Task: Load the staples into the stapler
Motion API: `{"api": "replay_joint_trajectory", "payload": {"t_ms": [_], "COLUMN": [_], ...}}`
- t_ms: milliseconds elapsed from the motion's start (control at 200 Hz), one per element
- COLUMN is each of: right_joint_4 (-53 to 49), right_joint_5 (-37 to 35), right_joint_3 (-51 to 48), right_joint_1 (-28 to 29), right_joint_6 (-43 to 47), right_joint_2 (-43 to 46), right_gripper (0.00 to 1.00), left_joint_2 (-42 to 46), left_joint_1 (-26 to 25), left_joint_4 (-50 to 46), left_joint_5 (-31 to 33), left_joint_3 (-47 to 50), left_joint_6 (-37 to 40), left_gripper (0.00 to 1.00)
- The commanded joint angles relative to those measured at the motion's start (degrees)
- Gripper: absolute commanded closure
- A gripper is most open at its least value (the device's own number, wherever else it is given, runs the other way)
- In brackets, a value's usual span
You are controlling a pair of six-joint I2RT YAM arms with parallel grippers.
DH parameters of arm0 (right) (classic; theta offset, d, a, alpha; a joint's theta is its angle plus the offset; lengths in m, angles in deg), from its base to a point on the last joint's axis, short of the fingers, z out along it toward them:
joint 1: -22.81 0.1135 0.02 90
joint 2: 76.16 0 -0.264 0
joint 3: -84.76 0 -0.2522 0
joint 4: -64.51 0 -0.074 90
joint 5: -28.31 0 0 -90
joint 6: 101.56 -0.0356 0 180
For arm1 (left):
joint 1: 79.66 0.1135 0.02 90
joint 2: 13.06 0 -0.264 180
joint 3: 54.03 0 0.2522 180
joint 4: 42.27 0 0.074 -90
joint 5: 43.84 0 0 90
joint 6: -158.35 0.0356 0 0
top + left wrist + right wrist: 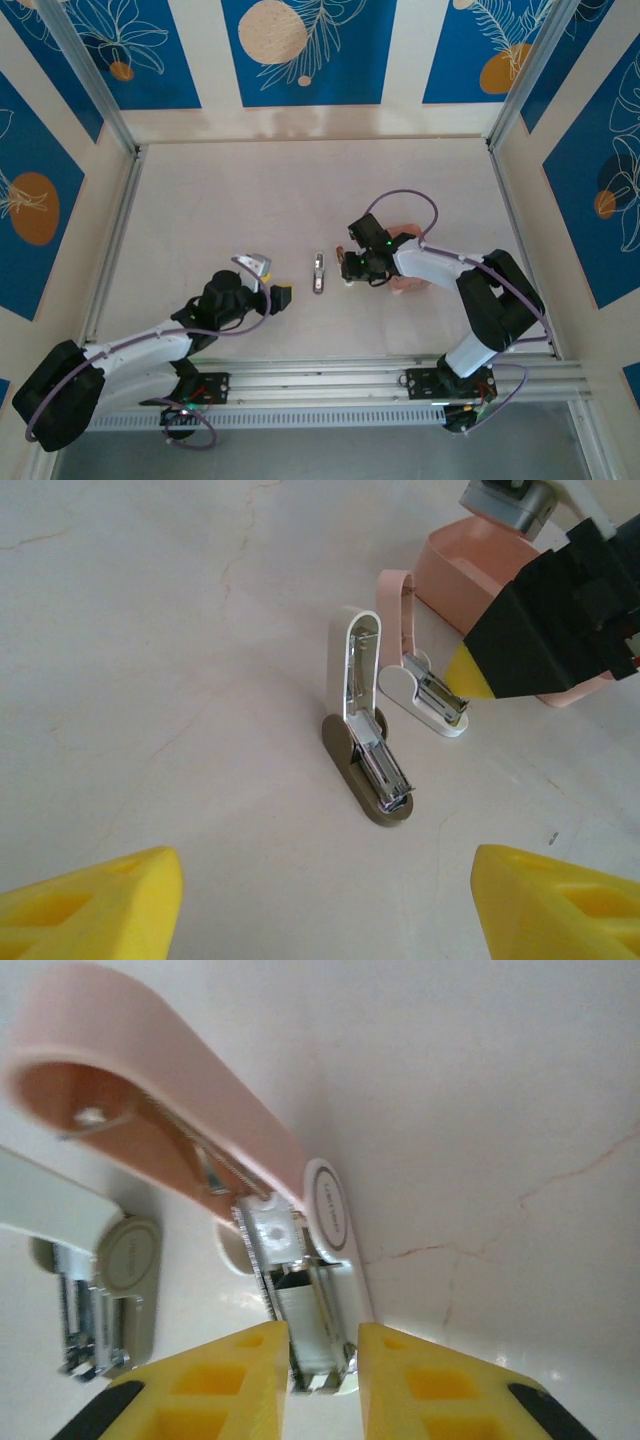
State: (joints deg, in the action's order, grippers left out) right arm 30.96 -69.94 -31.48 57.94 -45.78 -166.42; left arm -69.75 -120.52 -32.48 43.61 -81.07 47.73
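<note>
Pale marbled tabletop (220, 200), faint hairline cracks here & there. Approx. mid-table, a bit toward the near edge, sits an olive-based stapler (365, 760), white lid swung up. Just beside it, toward the right edge, a pink-lidded stapler (425, 695) (open too), w/ a salmon tray (460, 575) near it, further right.

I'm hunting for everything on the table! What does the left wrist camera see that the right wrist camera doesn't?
Left wrist, not right wrist: the pink tray beyond the staplers, and the open left end effector.
Right wrist, not left wrist: the spring under the raised lid of the pink stapler, seen close up.
Both: the pink stapler and the white stapler, each flipped open, side by side, with the right end effector closed around the pink stapler's base.
</note>
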Motion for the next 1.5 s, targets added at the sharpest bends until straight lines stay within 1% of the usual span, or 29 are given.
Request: {"api": "replay_joint_trajectory", "payload": {"t_ms": [0, 230, 420, 670, 845, 985, 1110, 1235, 1380, 1496], "right_joint_4": [-0.18, 0.28, 0.35, 0.81, 1.36, -0.23, -1.37, -1.81, -2.18, -1.85], "right_joint_5": [-0.67, -1.59, -1.87, -1.06, 0.98, 0.23, -0.27, 1.02, 2.16, 2.69], "right_joint_3": [-0.28, -2.29, -5.53, -11.82, -15.61, -17.94, -20.37, -21.72, -21.97, -22.35], "right_joint_1": [0.55, 0.46, -0.05, -1.02, -1.65, -1.56, -2.03, -3.08, -3.93, -4.40], "right_joint_6": [-0.33, -0.82, -1.32, -3.55, -6.19, -7.86, -8.72, -8.74, -8.25, -7.98], "right_joint_2": [5.10, 13.42, 20.07, 28.32, 32.79, 36.34, 39.87, 41.88, 42.12, 42.14], "right_gripper": [0.71, 0.66, 0.62, 0.59, 0.57, 0.57, 0.56, 0.55, 0.55, 0.55], "left_joint_2": [0.03, -2.84, -9.49, -22.31, -32.75, -41.43, -49.12, -55.27, -61.09, -64.66], "left_joint_1": [0.51, 0.49, 0.33, -0.19, -0.53, -1.10, -1.67, -1.81, -1.77, -1.79], "left_joint_4": [-3.43, -11.71, -19.64, -30.55, -37.38, -43.41, -49.38, -53.88, -59.74, -62.70], "left_joint_5": [-0.62, -2.32, -4.81, -9.01, -13.88, -17.14, -17.83, -17.25, -17.91, -17.42], "left_joint_3": [-4.57, -12.98, -22.90, -38.93, -50.94, -60.20, -68.99, -76.33, -83.94, -88.11], "left_joint_6": [0.33, 3.84, 7.44, 14.15, 17.70, 20.38, 22.05, 23.14, 23.92, 24.61], "left_gripper": [0.25, 0.25, 0.25, 0.26, 0.25, 0.26, 0.27, 0.27, 0.27, 0.29]}}
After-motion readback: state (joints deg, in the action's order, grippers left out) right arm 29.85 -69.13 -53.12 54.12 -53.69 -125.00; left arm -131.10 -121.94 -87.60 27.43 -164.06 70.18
